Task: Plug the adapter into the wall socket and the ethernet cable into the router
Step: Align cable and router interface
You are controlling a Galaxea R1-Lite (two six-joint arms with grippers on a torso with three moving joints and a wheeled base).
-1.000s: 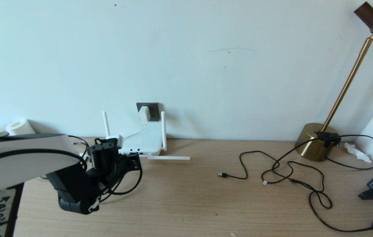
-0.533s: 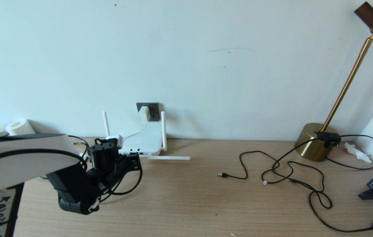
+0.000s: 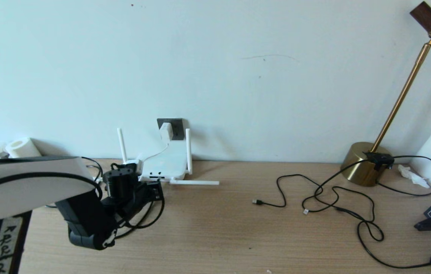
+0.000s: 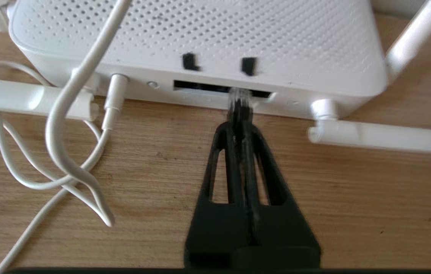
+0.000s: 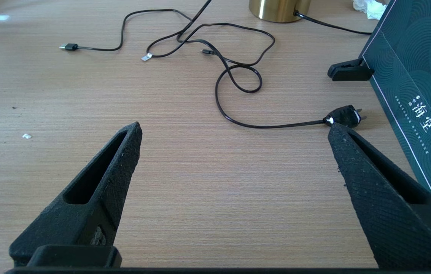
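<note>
The white router (image 3: 166, 163) lies against the wall with its port edge towards me. The white adapter (image 3: 166, 131) sits in the dark wall socket (image 3: 176, 125), and its thin white cord runs down to the router. My left gripper (image 4: 240, 127) is shut on the black ethernet cable (image 4: 242, 160). The cable's clear connector (image 4: 239, 99) is at the mouth of the router's (image 4: 215, 34) dark port slot; how deep it sits is hidden. In the head view the left gripper (image 3: 155, 190) is just in front of the router. My right gripper (image 5: 234, 129) hangs open over bare table.
One router antenna (image 3: 194, 182) lies flat on the table. White cord loops (image 4: 59, 152) lie beside the ports. At the right are a brass lamp (image 3: 367, 164), thin black cords (image 3: 333, 198), a black plug (image 5: 344, 116) and a dark box (image 5: 413, 87).
My left wrist has sunk slightly in front of the router, still gripping the cable. Nothing else on the table has moved.
</note>
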